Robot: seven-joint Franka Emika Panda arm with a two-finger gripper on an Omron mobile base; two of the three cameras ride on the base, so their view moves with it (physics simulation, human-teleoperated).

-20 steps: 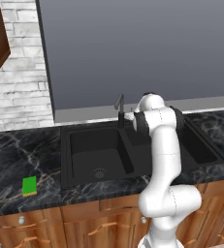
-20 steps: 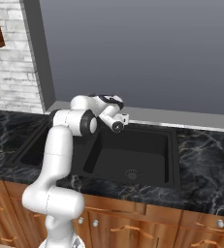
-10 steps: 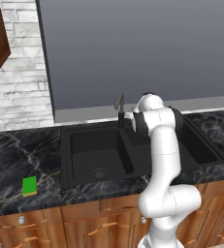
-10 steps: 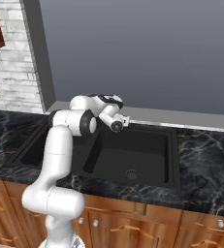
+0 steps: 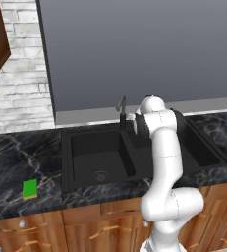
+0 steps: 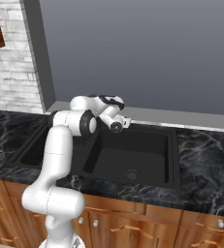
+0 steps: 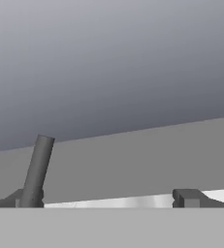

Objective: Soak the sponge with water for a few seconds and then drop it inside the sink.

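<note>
Gripper is spread wide with nothing between the jaws, hand pointed roughly level at the grey back wall. In the hand view one fingertip sits just beside the faucet, the other well off to the far side, so the faucet is near one jaw rather than centred (probably lining up on the handle to start the flow, my guess). No water visible at the spout, so the soak has not begun.

Sponge lies flat on the dark marble counter, well apart from the gripper, off to the hand's left and lower, past the left basin. It is untouched, green top up.

Sink sits below and just in front of the hand; the hand hangs over the divider area at the rear rim. Basins look dry and hold nothing.
</note>
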